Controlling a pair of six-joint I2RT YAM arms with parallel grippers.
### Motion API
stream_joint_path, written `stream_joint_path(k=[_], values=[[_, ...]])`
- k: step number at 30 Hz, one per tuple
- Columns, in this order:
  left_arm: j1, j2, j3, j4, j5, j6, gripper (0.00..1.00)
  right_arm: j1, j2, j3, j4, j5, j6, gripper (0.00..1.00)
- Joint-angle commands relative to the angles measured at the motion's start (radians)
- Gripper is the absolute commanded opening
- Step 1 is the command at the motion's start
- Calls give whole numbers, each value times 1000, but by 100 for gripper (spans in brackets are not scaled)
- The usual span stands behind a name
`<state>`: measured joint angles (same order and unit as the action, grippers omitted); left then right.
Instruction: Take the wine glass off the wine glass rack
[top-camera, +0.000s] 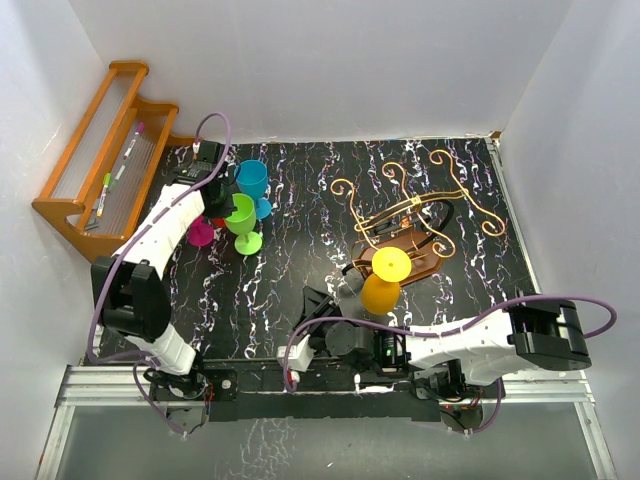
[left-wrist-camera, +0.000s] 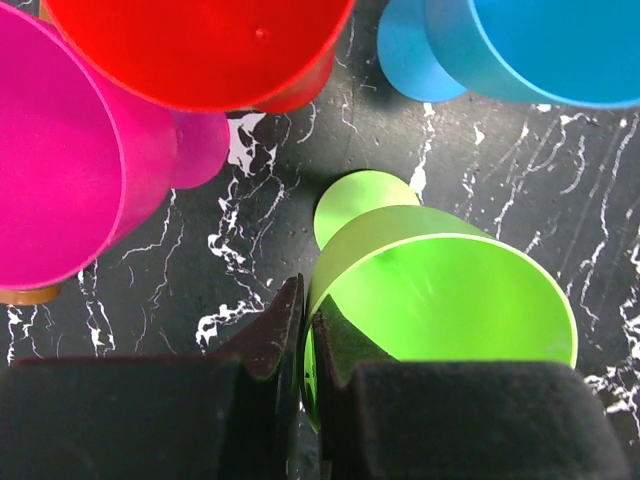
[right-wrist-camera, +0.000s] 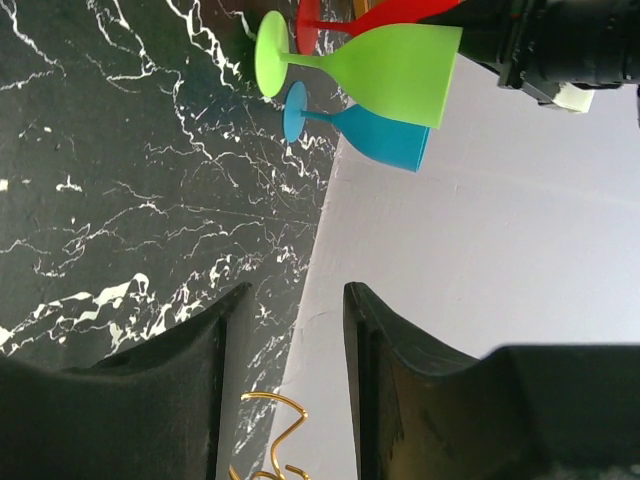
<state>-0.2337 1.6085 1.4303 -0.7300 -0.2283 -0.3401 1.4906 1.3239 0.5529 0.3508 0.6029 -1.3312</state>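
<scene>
left gripper (left-wrist-camera: 306, 310) pinches green glass (left-wrist-camera: 440, 290) rim, foot seemingly down: open wide, lift straight, miss red glass (left-wrist-camera: 200, 50). right gripper (right-wrist-camera: 297, 295) open, empty; yellow glass (top-camera: 381, 293) on rack (top-camera: 418, 245).

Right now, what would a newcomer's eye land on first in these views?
First, the bright cluster at the table's far left. The left gripper is pinched on the rim of the green glass, with a pink glass, a red glass and a blue glass close around it. Mid-right, the gold wire rack has a yellow glass at its near end, and the right gripper is open and empty.
</scene>
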Motion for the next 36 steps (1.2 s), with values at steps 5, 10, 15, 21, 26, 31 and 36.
stream_joint_path(k=[5, 10, 15, 21, 26, 31, 36], values=[[22, 51, 82, 53, -66, 6, 0, 6, -46, 49, 6, 29, 94, 42], [22, 75, 96, 67, -64, -5, 0, 6, -61, 48, 4, 49, 106, 42], [21, 89, 109, 66, -53, -8, 10, 7, -67, 48, 3, 55, 112, 42], [21, 78, 108, 66, -58, -7, 27, 6, -65, 60, 3, 57, 125, 42], [21, 52, 128, 40, -49, -13, 28, 7, -62, 73, 2, 63, 135, 42], [21, -31, 158, 8, -48, -19, 29, 6, -76, 114, -20, 54, 168, 42], [21, -177, 134, 13, 22, -41, 29, 9, -67, 238, -116, 48, 264, 42]])
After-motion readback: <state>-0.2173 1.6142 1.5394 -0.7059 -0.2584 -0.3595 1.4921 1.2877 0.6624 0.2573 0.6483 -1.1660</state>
